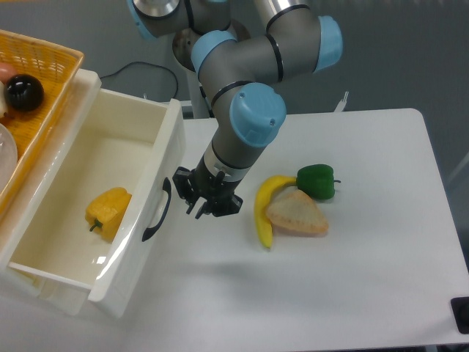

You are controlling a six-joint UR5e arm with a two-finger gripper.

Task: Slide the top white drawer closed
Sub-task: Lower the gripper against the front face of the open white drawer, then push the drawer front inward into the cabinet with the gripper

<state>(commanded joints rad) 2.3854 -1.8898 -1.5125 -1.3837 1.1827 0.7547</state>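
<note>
**Operator:** Report the position of the top white drawer (102, 213).

**Inspector:** It stands pulled out at the left of the table (352, 293), fully open. A yellow bell pepper (108, 212) lies inside. The curved black handle (157, 210) faces right.

**Operator:** Gripper condition?

**Inspector:** The gripper (196, 207) sits just beside the drawer front, close to the handle, pointing down-left. Its fingers are mostly closed and grasp nothing. Contact with the front cannot be confirmed.

**Operator:** Other items?

**Inspector:** A banana (264, 209), a bread wedge (297, 215) and a green pepper (317, 182) cluster right of the gripper. An orange basket (40, 81) sits at upper left.
</note>
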